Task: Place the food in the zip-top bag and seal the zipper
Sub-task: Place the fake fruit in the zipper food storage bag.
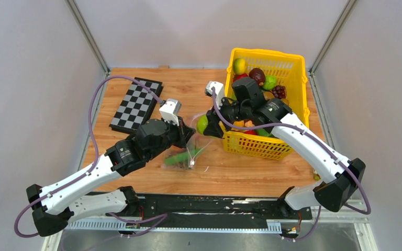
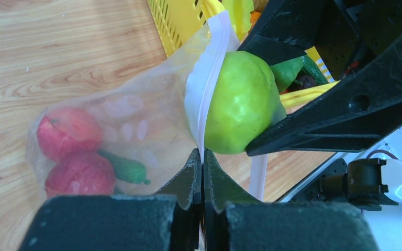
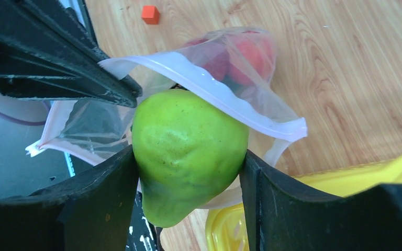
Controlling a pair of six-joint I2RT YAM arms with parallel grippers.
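While the left tool (image 2: 202,157) is reaching in from the near left with its jaws pressed together, it is pinching the zipper (image 2: 209,78), the pinkish-clear strip at the mouth of the zip-top bag (image 2: 136,112), and holding that edge up off the wooden surface (image 1: 241,172). The bag's lower part is resting on the surface, and two red apples (image 2: 68,133) are lying side by side inside at its closed end, with a green cucumber-like piece (image 2: 128,170) lying against them. Just past the pinched strip, the right tool (image 3: 187,157) is reaching across from the right and gripping a green pear (image 2: 241,102) between its fingers, which are standing spread to the width of the fruit. The pear is sitting right at the bag's mouth, with one lip of the zipper draping over its top; how far inside it is, I cannot tell. A small orange-red block (image 3: 150,14) is lying on bare wood near the bag. Farther back on the right, a yellow basket (image 1: 256,145) is standing on the surface, holding a dark purple fruit (image 1: 257,76) and a green fruit (image 1: 270,82) among other pieces. At the far left, a chessboard (image 1: 136,104) is lying flat, well apart from the bag.
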